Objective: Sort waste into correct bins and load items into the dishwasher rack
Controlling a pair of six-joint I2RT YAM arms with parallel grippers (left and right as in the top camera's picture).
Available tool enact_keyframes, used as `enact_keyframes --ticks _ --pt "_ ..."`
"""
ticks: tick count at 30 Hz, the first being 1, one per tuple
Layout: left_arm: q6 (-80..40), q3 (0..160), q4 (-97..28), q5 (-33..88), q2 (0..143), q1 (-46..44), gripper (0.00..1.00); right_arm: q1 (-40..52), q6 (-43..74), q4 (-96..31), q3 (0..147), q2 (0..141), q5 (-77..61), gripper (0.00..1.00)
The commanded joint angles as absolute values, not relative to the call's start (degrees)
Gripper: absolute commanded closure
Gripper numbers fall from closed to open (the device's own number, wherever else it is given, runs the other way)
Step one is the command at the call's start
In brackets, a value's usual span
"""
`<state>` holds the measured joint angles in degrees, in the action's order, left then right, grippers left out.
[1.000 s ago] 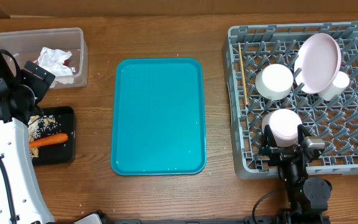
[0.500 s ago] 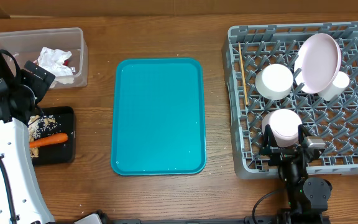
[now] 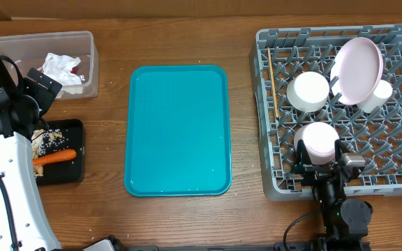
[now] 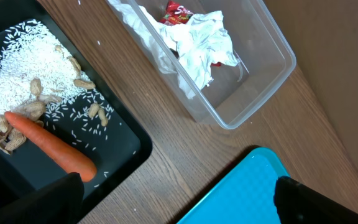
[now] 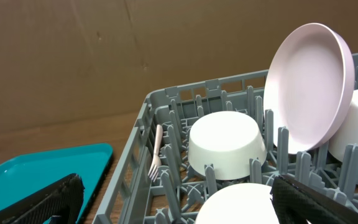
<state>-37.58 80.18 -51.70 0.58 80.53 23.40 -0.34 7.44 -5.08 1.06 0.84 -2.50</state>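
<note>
The grey dishwasher rack (image 3: 260,104) stands at the right of the worktop (image 3: 110,209) and carries all the dishes. The teal serving tray (image 3: 178,130) in the middle is bare, so the sorting looks nearly finished.

At the left, the clear tub (image 3: 19,43) holds the crumpled napkins (image 3: 61,70) and the small red wrapper (image 4: 179,10). Just beside it, the black tray (image 3: 75,171) holds the carrot (image 3: 54,157) on top of rice (image 4: 17,68) and peanuts.

In the rack, the pink plate (image 3: 359,70) leans on its edge between the pegs. It is probably stiff, smooth and a little slippery, so the rim is the best place to take it. The two white bowls (image 3: 308,90) lie upside down and the cup (image 3: 377,95) is next to the plate; these look light. The fork (image 5: 156,158) lies along the left side of the rack. It is thin and would need a narrow pinch at the middle.

The left gripper (image 4: 185,205) hangs over the two bins with its jaws wide and empty. The right gripper (image 5: 179,205) has its jaws wide above the nearest bowl, not pressing it.
</note>
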Motion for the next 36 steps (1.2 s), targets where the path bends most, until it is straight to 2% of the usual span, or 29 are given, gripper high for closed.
enact_keyframes --ticks 1,9,14,23,29,32,36 --pt "-38.2 80.4 -51.7 -0.2 80.4 23.6 0.00 -0.5 7.0 -4.7 0.4 0.2 -1.7 0.00" --pt "-37.5 80.4 -52.4 -0.9 80.6 23.5 0.00 -0.5 7.0 -4.7 0.4 0.2 -1.7 0.00" --pt "-35.5 80.2 -60.0 -1.1 80.1 22.2 0.00 -0.5 7.0 -4.7 0.4 0.2 -1.7 0.00" --pt "-35.6 70.8 -61.2 -8.4 74.2 9.2 0.00 -0.5 7.0 -4.7 0.4 0.2 -1.7 0.00" --pt "-31.4 58.3 -47.4 -12.1 66.6 2.1 0.00 -0.5 7.0 -4.7 0.4 0.2 -1.7 0.00" --pt "-22.9 48.9 -35.5 -10.5 60.7 -0.1 0.00 -0.5 7.0 -4.7 0.4 0.2 -1.7 0.00" --pt "-10.5 34.7 -19.3 -2.0 50.9 -0.3 0.00 -0.5 7.0 -4.7 0.4 0.2 -1.7 0.00"
